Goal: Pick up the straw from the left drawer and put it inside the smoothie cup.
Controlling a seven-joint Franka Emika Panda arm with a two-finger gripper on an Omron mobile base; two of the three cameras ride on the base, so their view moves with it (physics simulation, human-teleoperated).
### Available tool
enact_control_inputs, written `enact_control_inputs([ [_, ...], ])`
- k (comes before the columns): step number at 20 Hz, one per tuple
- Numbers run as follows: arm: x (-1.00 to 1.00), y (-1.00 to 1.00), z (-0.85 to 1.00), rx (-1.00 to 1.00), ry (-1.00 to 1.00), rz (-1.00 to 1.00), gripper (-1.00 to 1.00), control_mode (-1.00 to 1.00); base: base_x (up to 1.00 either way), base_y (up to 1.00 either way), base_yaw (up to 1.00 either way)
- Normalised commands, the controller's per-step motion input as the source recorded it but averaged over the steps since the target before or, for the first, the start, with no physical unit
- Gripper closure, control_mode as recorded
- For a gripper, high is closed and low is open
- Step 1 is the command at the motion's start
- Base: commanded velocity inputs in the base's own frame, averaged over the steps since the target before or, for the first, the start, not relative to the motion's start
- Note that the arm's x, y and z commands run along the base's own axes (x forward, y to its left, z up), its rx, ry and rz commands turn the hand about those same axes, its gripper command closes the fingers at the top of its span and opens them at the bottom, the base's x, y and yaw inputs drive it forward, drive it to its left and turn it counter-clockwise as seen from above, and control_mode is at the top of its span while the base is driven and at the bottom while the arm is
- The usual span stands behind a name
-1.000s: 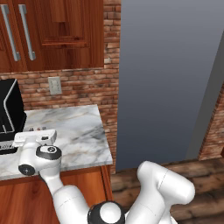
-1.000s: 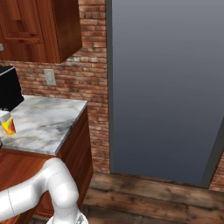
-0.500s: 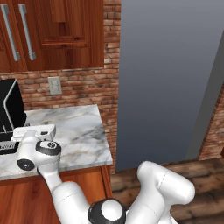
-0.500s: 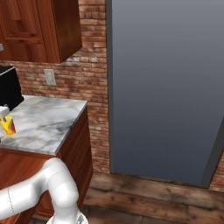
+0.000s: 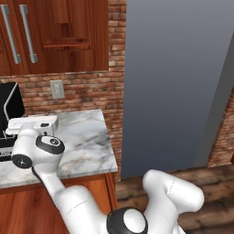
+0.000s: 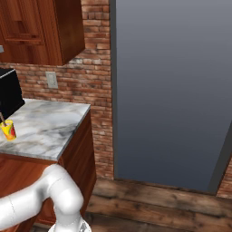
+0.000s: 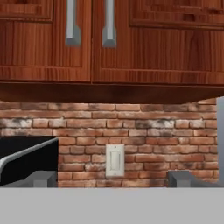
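Smoothie cup [image 6: 8, 130] upright on marble table [image 6: 50, 127], at left end, just in front of black appliance [image 6: 9, 93]. Straw [image 6: 2, 118] stands inside cup, tip leaning out above rim. Jaws spread wide, empty, aimed at brick wall [image 7: 144, 131] and wall switch [image 7: 115, 160] above table.

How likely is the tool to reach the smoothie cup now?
Probably yes: the smoothie cup stands free on the marble counter, and the open tool hangs over that counter, though it points at the brick wall.
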Motion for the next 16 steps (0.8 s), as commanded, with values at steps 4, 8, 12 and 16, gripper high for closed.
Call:
enact_control_inputs([
  [4,-0.36,-0.78,0.56,0.01,0.0,-0.03,-1.0,-1.0,0.0,0.0,0.0],
  [8,-0.04,-1.0,0.07,0.13,0.0,-0.04,-1.0,-1.0,0.0,0.0,0.0],
  [12,0.04,-0.95,-0.13,0.15,0.02,-0.05,-1.0,-1.0,0.0,0.0,0.0],
  [16,0.04,-0.6,-0.1,0.01,0.02,-0.05,-1.0,-1.0,0.0,0.0,0.0],
])
